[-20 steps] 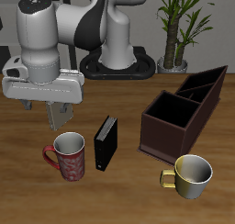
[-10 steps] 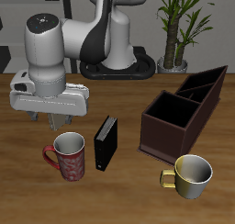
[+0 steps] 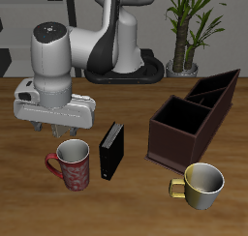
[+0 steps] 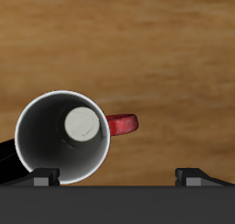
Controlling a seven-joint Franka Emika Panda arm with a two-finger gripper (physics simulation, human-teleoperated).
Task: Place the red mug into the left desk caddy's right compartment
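Note:
The red mug stands upright on the wooden table near the front edge, its loop handle pointing away from the black book. My gripper hangs just above and slightly behind the mug, open and empty. In the wrist view the mug's light grey inside lies close to one fingertip; the other fingertip is well off to the handle's side. The left desk caddy, a dark brown tall-walled box, stands across the table beyond the book, with nothing visible inside it.
A black book stands upright right beside the red mug. A cream-and-gold mug sits in front of the caddy. The caddy's dark brown back section has sloped walls. A potted plant is at the back.
My gripper has come down and moved forward toward the red mug. The mug, book and caddy have not moved.

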